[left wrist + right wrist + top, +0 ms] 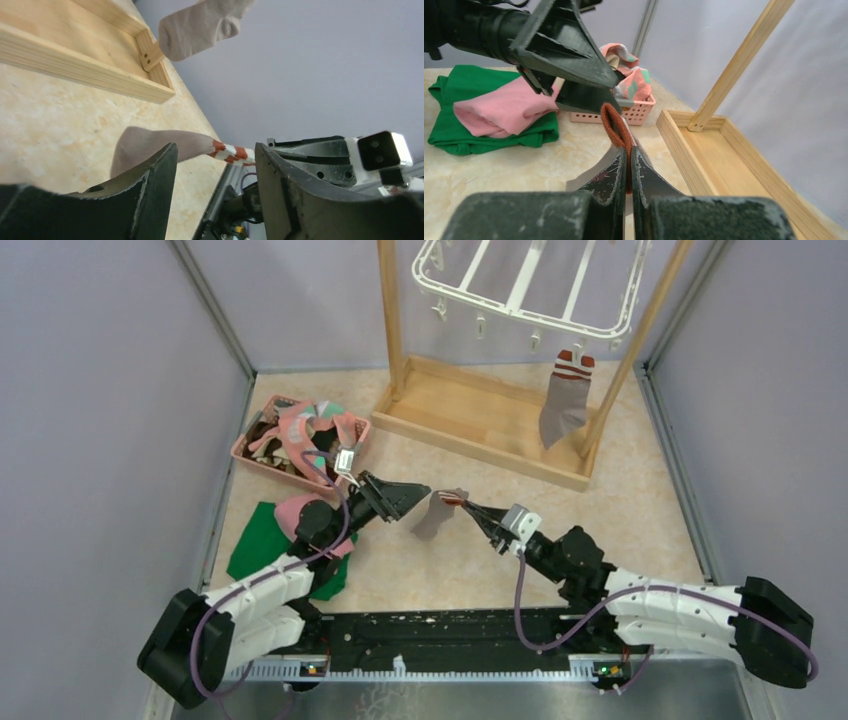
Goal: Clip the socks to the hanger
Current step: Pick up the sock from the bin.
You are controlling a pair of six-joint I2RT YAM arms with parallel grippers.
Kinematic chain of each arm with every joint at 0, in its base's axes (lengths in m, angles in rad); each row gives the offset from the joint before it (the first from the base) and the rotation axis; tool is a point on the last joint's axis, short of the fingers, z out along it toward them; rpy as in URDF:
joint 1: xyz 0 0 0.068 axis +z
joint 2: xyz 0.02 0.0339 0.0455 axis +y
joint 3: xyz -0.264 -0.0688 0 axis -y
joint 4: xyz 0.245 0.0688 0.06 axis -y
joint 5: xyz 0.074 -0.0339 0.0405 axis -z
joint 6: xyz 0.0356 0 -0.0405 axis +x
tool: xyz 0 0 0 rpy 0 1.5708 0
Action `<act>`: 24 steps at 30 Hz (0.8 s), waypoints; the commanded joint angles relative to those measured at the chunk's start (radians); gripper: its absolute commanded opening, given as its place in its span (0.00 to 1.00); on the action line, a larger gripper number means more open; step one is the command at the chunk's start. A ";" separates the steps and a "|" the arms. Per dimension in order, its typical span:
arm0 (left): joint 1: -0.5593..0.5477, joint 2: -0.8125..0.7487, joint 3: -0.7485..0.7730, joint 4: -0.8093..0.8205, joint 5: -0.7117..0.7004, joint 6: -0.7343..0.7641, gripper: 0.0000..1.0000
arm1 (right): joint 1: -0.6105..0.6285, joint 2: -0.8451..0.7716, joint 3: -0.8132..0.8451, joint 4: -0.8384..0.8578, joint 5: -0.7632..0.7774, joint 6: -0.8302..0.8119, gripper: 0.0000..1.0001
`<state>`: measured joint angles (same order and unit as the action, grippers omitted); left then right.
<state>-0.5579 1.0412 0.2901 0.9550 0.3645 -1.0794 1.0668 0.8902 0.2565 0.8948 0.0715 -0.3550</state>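
Gripped one grey-brown sock (432, 518) by its red-white cuff, mid-air between both arms.

Hung limp over the table (620, 510), cuff pinched in the right gripper (468, 504), fingers closed flat on it. Met just beside by the left gripper (422, 490), fingers parted, holding nothing. Dangled a second sock (565, 400) from a clip of the hanger (520, 290) inside the wooden stand (480, 425). Heaped further socks, too tangled to count, in one pink basket (258, 452), near one green cloth (255, 540) under one pink cloth (499, 107). Stretched both arms raised, angled inward.
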 commanded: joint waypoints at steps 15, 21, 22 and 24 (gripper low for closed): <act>-0.002 -0.042 -0.144 0.533 0.445 0.887 0.99 | 0.012 -0.230 0.124 -0.342 0.062 0.046 0.00; -0.058 0.030 -0.061 0.529 0.530 0.986 0.99 | 0.009 -0.235 0.138 -0.358 0.070 0.052 0.00; -0.067 0.031 -0.054 0.509 0.517 1.010 0.99 | 0.009 -0.234 0.139 -0.359 0.069 0.053 0.00; -0.091 0.033 -0.034 0.441 0.482 1.060 0.97 | 0.006 -0.236 0.144 -0.364 0.066 0.054 0.00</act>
<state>-0.6117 1.0660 0.2012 1.3838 0.8165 -0.1711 1.0668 0.6655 0.3485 0.5423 0.1276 -0.3164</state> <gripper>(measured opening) 0.987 0.011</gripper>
